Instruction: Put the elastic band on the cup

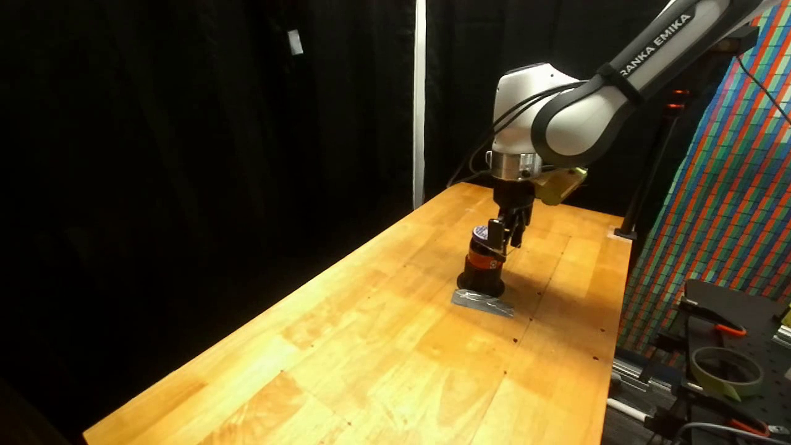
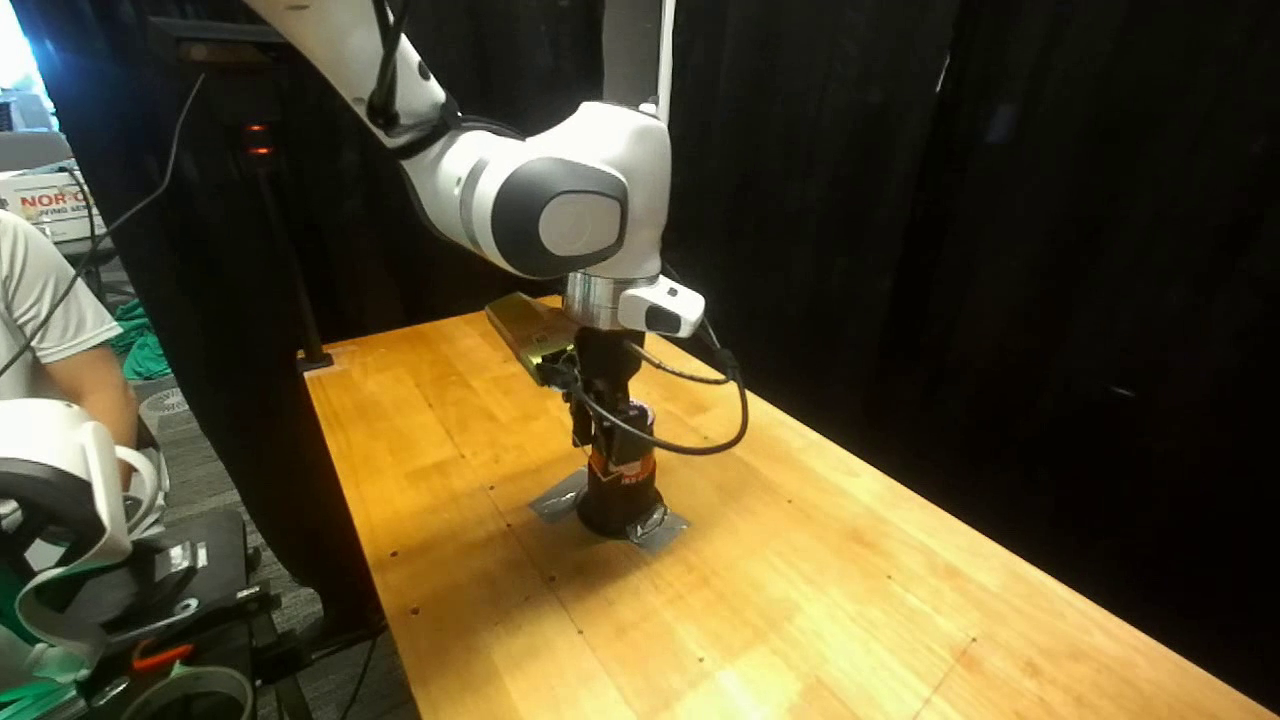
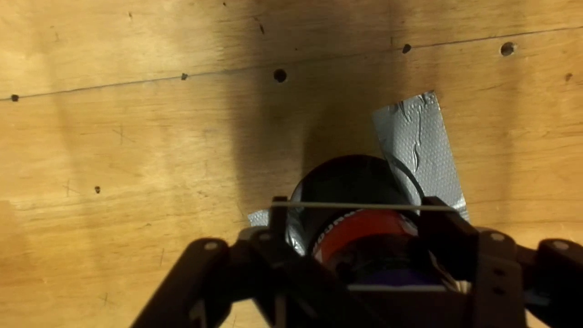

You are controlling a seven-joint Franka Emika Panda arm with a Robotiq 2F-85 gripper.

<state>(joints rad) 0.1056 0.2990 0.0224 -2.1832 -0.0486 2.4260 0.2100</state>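
Note:
The cup (image 1: 484, 262) stands upright on the table, black with an orange-red stripe. It also shows in the other views (image 2: 622, 484) (image 3: 360, 226), its top partly hidden by the gripper. My gripper (image 3: 356, 202) is open, its fingers apart on either side of the cup's upper part. It points straight down in both exterior views (image 1: 508, 238) (image 2: 606, 428). The thin pale elastic band (image 3: 328, 205) is stretched straight between the two fingertips, across the cup's near side. A second pale line crosses lower, over the cup's purplish top. In the exterior views the band is too thin to follow.
Grey tape strips (image 3: 423, 146) hold the cup's base to the wooden table (image 1: 383, 346); they show in both exterior views (image 1: 482, 303) (image 2: 558, 497). A cable loop (image 2: 740, 410) hangs beside the gripper. A dark cart with a tape roll (image 1: 726, 371) stands beyond the table edge. A person (image 2: 60, 300) sits beside the table.

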